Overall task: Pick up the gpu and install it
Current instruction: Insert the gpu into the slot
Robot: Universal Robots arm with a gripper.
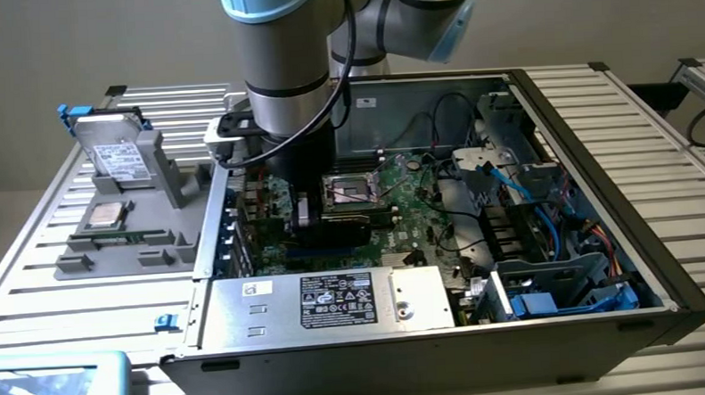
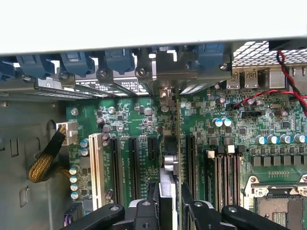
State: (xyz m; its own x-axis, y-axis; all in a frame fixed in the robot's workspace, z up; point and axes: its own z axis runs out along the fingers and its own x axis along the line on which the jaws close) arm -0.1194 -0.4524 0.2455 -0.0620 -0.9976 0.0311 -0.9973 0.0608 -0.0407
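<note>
The gpu point(image 2: 168, 167) shows edge-on in the wrist view, a thin card standing upright between my two fingers, with its far end reaching the rear slot opening of the case. My gripper point(image 2: 167, 194) is shut on it. The card stands over the green motherboard point(image 2: 134, 120), in line with a black expansion slot point(image 2: 152, 146) and between other black slots. Whether its edge is in the slot I cannot tell. In the exterior view my gripper point(image 1: 315, 219) is down inside the open computer case point(image 1: 590, 178), with the dark gpu point(image 1: 339, 227) under it beside the CPU socket point(image 1: 358, 190).
A white slot point(image 2: 96, 163) and a braided yellow cable point(image 2: 45, 160) lie to one side of the card, memory slots point(image 2: 223, 167) to the other. A power supply point(image 1: 333, 301) fills the near end of the case. A grey tray point(image 1: 128, 234) at the exterior view's left holds a silver drive point(image 1: 119, 159).
</note>
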